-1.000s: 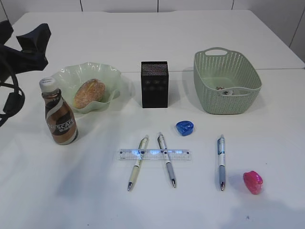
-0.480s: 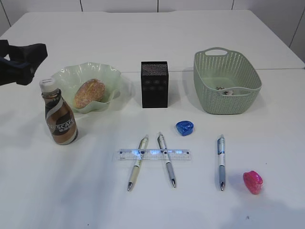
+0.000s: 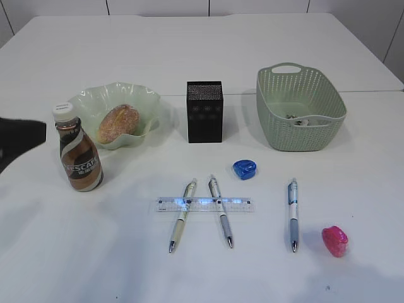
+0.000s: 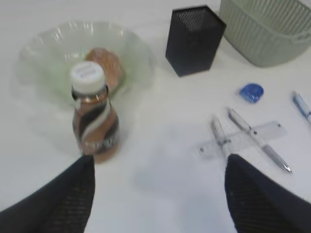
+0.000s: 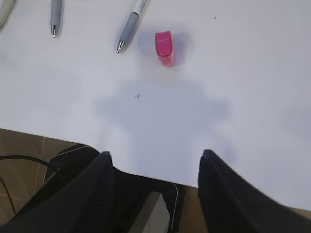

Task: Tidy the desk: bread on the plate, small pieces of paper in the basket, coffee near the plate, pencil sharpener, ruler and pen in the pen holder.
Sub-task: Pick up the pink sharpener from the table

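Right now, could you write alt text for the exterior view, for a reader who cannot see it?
White desk: bread on a green plate, coffee beside it, black pen holder, green basket. In front lie three pens, two under a clear ruler, plus a blue and a pink sharpener.

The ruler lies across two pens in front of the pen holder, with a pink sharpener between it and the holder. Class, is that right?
One detail is wrong: the sharpener between the ruler and the pen holder is blue, as the exterior view shows. The ruler does lie across two pens.
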Action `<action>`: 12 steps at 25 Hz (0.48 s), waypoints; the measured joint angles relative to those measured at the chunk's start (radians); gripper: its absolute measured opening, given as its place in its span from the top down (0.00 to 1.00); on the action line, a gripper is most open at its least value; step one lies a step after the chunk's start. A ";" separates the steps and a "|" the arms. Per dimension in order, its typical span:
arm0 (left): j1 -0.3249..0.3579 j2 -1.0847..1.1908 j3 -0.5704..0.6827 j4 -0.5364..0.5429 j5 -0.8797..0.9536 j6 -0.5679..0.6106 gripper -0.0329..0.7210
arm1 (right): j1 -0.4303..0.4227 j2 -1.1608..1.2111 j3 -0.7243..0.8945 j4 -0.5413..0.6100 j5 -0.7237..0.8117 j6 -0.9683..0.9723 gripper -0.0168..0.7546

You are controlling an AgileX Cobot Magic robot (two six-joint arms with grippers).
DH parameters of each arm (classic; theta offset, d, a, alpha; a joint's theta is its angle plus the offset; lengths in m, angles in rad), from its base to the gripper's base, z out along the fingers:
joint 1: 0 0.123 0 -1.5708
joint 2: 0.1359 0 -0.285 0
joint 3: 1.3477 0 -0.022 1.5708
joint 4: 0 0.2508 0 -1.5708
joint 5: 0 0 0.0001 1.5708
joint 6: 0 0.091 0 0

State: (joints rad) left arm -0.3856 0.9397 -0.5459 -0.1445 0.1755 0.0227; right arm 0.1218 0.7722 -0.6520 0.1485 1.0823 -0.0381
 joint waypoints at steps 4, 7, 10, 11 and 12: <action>-0.010 -0.050 0.002 -0.085 0.203 -0.002 0.17 | 0.000 0.000 0.000 0.000 0.000 0.000 0.41; -0.011 -0.065 0.002 -0.143 0.343 -0.002 0.17 | 0.000 0.000 0.000 0.000 0.000 0.000 0.41; -0.011 -0.065 0.002 -0.161 0.479 -0.002 0.19 | 0.000 0.000 0.000 0.000 0.000 0.000 0.41; -0.011 -0.065 0.002 -0.161 0.521 -0.002 0.20 | 0.000 0.000 0.000 0.000 0.000 0.000 0.41; -0.011 -0.065 0.002 -0.161 0.551 -0.002 0.21 | 0.000 0.000 0.000 0.000 0.000 0.000 0.41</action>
State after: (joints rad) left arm -0.3971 0.8751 -0.5443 -0.3053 0.7267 0.0212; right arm 0.1218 0.7722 -0.6520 0.1485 1.0823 -0.0381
